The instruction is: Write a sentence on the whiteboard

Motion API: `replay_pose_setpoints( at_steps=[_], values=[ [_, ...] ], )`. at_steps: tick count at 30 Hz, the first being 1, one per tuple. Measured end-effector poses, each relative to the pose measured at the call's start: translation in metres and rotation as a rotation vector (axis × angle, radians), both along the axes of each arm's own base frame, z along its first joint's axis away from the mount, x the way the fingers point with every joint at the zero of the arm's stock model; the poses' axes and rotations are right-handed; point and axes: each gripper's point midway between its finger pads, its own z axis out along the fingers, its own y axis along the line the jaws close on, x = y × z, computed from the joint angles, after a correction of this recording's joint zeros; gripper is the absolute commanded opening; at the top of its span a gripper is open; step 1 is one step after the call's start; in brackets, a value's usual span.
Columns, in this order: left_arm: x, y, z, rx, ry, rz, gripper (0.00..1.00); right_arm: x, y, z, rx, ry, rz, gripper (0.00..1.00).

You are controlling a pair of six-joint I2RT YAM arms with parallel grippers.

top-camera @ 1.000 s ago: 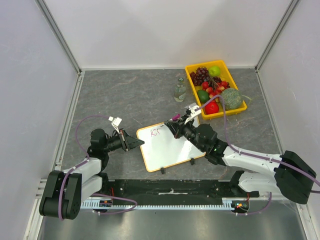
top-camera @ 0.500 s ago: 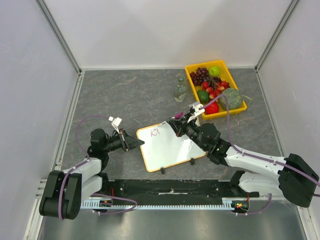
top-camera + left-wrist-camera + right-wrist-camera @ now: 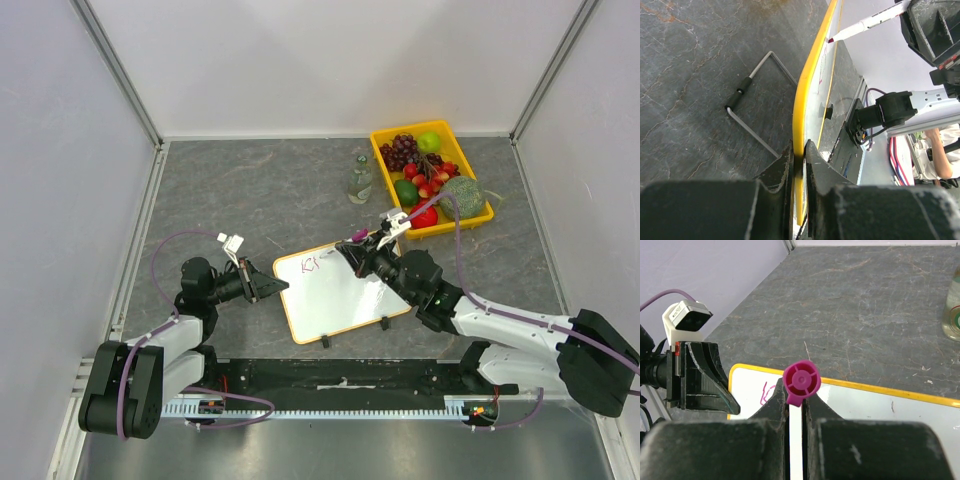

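The whiteboard point(image 3: 330, 296) lies in the middle of the table, white with a yellow-orange rim. My left gripper point(image 3: 278, 287) is shut on its left edge, and the rim runs between the jaws in the left wrist view point(image 3: 799, 155). My right gripper point(image 3: 363, 251) is shut on a marker point(image 3: 801, 380) with a magenta end, held over the board's upper part. The marker's white body and tip show in the left wrist view point(image 3: 860, 27), with the tip at the board's surface. Of the sentence point(image 3: 311, 264), only a few purple-pink strokes show, near the board's top left corner point(image 3: 765, 392).
A yellow fruit tray point(image 3: 378, 152) with grapes, apples and other fruit stands at the back right. A small glass bottle point(image 3: 360, 180) stands left of it. Two black clips point(image 3: 385, 321) sit on the board's near edge. A wire stand point(image 3: 757, 107) lies under the board.
My right gripper has shifted slightly to the right along the board's top with the marker. The left gripper and the board have not moved.
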Motion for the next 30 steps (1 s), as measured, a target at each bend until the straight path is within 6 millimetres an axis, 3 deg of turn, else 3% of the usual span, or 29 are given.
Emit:
replay_pose_setpoints(
  at_steps=[30],
  values=[
    [0.0, 0.0, -0.001, 0.0, 0.003, 0.0, 0.02, -0.015, -0.008, -0.016, -0.008, 0.02, 0.036, 0.0]
  ],
)
